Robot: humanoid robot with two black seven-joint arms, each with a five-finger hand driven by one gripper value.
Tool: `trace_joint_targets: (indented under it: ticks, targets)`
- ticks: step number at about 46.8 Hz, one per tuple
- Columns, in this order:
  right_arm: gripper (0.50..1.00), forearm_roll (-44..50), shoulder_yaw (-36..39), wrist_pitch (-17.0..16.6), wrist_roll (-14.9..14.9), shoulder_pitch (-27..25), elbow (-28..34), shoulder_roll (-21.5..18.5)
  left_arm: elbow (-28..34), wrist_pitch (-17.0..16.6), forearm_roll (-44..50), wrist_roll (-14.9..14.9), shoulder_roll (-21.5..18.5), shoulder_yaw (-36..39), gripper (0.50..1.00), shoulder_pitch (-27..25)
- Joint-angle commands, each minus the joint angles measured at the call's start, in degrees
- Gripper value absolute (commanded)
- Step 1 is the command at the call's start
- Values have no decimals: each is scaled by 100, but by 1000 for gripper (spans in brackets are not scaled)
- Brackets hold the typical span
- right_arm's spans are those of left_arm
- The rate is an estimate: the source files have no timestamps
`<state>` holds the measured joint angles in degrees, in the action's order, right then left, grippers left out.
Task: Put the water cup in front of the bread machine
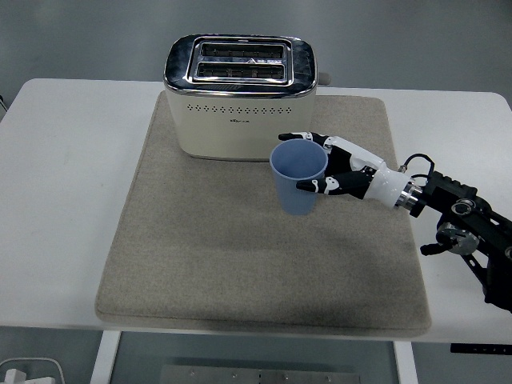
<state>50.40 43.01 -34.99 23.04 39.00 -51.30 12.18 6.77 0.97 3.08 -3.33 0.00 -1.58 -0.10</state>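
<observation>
A light blue water cup (pixel 298 178) stands upright over the grey mat (pixel 200 248), just in front of the right half of the cream two-slot bread machine (pixel 240 98). My right hand (pixel 324 164) comes in from the right edge and is shut on the cup, with its fingers (pixel 302 138) curled round the far side of the rim and the thumb on the near side. I cannot tell whether the cup's base touches the mat. The left arm is out of sight.
The mat covers the middle of the white table (pixel 64 200). My right forearm (pixel 448 210) stretches over the mat's right edge. A white object (pixel 28 372) lies on the floor at the bottom left.
</observation>
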Motion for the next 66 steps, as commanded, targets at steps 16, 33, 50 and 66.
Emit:
trace_joint_targets:
  ticks: [16, 33, 50, 66]
  targets:
    - [778, 66, -320, -1, -19, 249, 76, -620, 0, 0, 0, -1, 0, 0, 1000, 1]
    - [778, 84, -425, 352, -19, 433, 419, -1077, 0, 0, 0, 8, 0, 0, 1000, 1]
    - [780, 84, -522, 915, -19, 504, 551, -1218, 0, 0, 0, 8, 0, 0, 1000, 1]
    - [809, 84, -707, 1143, -10, 495, 612, -1218, 0, 0, 0, 8, 0, 0, 1000, 1]
